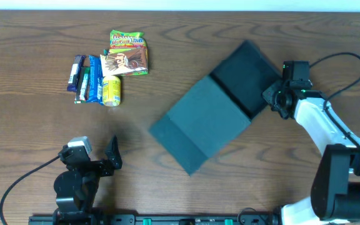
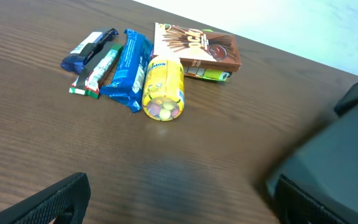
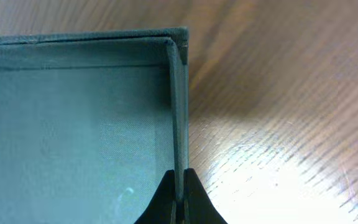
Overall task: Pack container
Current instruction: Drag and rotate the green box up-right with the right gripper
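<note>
The dark teal-green container [image 1: 199, 122] lies open mid-table, its flap lid spread flat toward the lower left and the box part at the upper right. My right gripper [image 1: 274, 100] is at the box's right edge. In the right wrist view it [image 3: 179, 186] is shut on the thin side wall [image 3: 179, 112], one finger inside and one outside. The box interior that shows there is bare. My left gripper [image 1: 112, 153] hangs open near the front left, nothing between its fingers [image 2: 61, 196]. The container's edge [image 2: 340, 155] shows at the right of the left wrist view.
Snack packs lie in a cluster at the back left: a green bag [image 1: 127, 39], a brown stick-biscuit box [image 1: 125, 62] [image 2: 194, 50], a yellow candy tube [image 1: 111, 90] [image 2: 162, 87] and blue wrapped bars [image 1: 86, 78] [image 2: 129, 68].
</note>
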`<control>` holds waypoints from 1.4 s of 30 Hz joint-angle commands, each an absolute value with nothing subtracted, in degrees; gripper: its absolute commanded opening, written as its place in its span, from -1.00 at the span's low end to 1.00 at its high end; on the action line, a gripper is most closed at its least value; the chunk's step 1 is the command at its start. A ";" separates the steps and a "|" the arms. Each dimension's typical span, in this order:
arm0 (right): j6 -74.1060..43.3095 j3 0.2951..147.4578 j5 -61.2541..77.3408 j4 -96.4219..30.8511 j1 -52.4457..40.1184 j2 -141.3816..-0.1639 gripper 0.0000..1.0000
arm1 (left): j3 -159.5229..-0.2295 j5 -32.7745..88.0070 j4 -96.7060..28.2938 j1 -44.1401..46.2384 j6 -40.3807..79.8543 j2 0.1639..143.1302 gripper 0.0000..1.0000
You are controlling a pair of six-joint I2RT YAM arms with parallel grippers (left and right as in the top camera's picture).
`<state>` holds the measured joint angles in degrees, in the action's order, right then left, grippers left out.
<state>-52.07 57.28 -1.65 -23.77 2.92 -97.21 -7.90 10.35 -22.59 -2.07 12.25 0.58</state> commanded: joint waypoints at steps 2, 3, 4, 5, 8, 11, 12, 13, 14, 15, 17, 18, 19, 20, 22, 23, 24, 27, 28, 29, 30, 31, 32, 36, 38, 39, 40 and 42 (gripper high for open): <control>-60.77 56.55 -0.12 -23.20 4.99 -97.71 -0.75 | -6.74 10.55 -22.90 -1.85 12.88 0.21 0.91; -60.25 56.55 -0.19 -22.83 5.02 -97.71 -0.52 | -6.74 10.55 -22.90 -1.85 12.88 0.21 0.91; -58.61 56.55 -0.19 -22.11 5.02 -97.71 -0.19 | -6.74 10.55 -22.90 -1.85 12.88 0.21 0.91; -56.58 56.58 -0.16 -21.26 5.02 -97.71 0.14 | -6.74 10.55 -22.90 -1.85 12.88 0.21 0.91; -52.29 56.58 -0.19 -19.38 5.02 -97.12 0.53 | -6.74 10.55 -22.90 -1.85 12.88 0.21 0.91; -47.92 56.58 -0.25 -17.98 5.41 -94.30 0.57 | -6.74 10.55 -22.90 -1.85 12.88 0.21 0.91; -45.50 56.58 -0.36 -16.99 5.67 -92.49 0.60 | -6.74 10.55 -22.90 -1.85 12.88 0.21 0.91; -42.44 56.58 -1.19 -15.86 5.85 -89.84 0.63 | -6.74 10.55 -22.90 -1.85 12.88 0.21 0.91; -37.43 56.58 -2.20 -14.37 5.82 -85.91 0.65 | -6.74 10.55 -22.90 -1.85 12.88 0.21 0.91; -32.91 56.58 -2.13 -13.30 5.80 -83.09 0.64 | -6.74 10.55 -22.90 -1.85 12.88 0.21 0.91; -20.29 56.58 -0.49 -11.49 5.45 -76.44 0.78 | -6.74 10.55 -22.90 -1.85 12.88 0.21 0.91; -13.98 56.58 0.62 -11.27 5.13 -73.80 0.92 | -6.74 10.55 -22.90 -1.85 12.88 0.21 0.91; -8.27 56.58 1.65 -11.33 4.75 -71.55 0.95 | -6.74 10.55 -22.90 -1.85 12.88 0.21 0.91; -2.98 56.58 2.59 -11.90 4.45 -69.30 0.83 | -6.74 10.55 -22.90 -1.85 12.88 0.21 0.91; 3.03 56.58 3.88 -14.37 4.32 -66.78 0.74 | -6.74 10.55 -22.90 -1.85 12.88 0.21 0.91; 4.56 56.58 4.38 -15.94 4.29 -66.28 0.74 | -6.74 10.55 -22.90 -1.85 12.88 0.21 0.91; 6.24 56.58 5.98 -18.44 4.29 -66.13 0.79 | -6.74 10.55 -22.90 -1.85 12.88 0.21 0.91; 11.86 56.58 13.54 -27.38 4.12 -66.41 0.89 | -6.74 10.55 -22.90 -1.85 12.88 0.21 0.91; 13.72 56.58 13.98 -30.46 3.77 -66.72 0.91 | -6.74 10.55 -22.90 -1.85 12.88 0.21 0.91; 15.31 56.55 13.96 -32.08 3.38 -66.94 0.91 | -6.74 10.55 -22.90 -1.85 12.88 0.21 0.91; 16.23 56.55 13.93 -32.18 2.87 -67.24 0.91 | -6.74 10.55 -22.90 -1.85 12.88 0.21 0.91; 16.64 56.55 13.74 -31.70 2.42 -67.44 0.92 | -6.74 10.55 -22.90 -1.85 12.88 0.21 0.91; 18.17 56.55 12.43 -31.53 1.85 -67.64 0.92 | -6.74 10.55 -22.90 -1.85 12.88 0.21 0.91; 24.75 56.55 8.97 -33.30 0.49 -69.06 0.99 | -6.74 10.55 -22.90 -1.85 12.88 0.21 0.91; 32.10 56.55 8.99 -36.97 -0.30 -69.73 0.98 | -6.74 10.55 -22.90 -1.85 12.88 0.21 0.91; 36.16 56.55 8.80 -39.11 -0.73 -69.78 0.99 | -6.74 10.55 -22.90 -1.85 12.88 0.21 0.91; 38.68 56.53 8.73 -39.77 -1.21 -69.80 0.96 | -6.74 10.55 -22.90 -1.85 12.88 0.21 0.91; 39.11 56.51 5.56 -39.81 -1.98 -69.95 0.99 | -6.74 10.55 -22.90 -1.85 12.88 0.21 0.91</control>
<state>31.90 56.40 8.60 -39.64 -0.80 -69.82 -7.90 10.35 -22.61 -2.07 12.25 0.58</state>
